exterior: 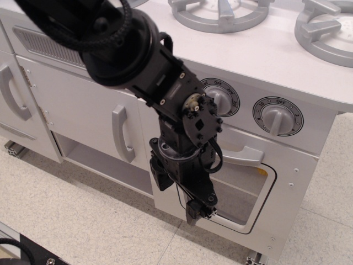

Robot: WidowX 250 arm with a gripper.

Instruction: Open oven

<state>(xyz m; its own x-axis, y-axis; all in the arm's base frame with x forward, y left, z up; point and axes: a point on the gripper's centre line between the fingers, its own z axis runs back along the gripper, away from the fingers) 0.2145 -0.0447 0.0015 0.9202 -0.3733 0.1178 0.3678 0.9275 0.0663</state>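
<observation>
The light-grey toy oven (287, 182) is at the right under the stove top. Its door looks shut, with a rounded clear window (245, 193) and a wide horizontal grey handle (244, 157). My black gripper (181, 193) hangs down in front of the door's left part, covering the left end of the handle and part of the window. Its two fingers (161, 175) stand apart, so it looks open and empty. It is left of and slightly below the visible part of the handle.
Two round knobs (277, 116) sit above the oven door. Grey burners (220, 14) lie on the stove top. A plain cabinet door with a vertical handle (122, 133) is to the left, with an open shelf (105, 165) below it. A tiled floor (83, 221) lies below.
</observation>
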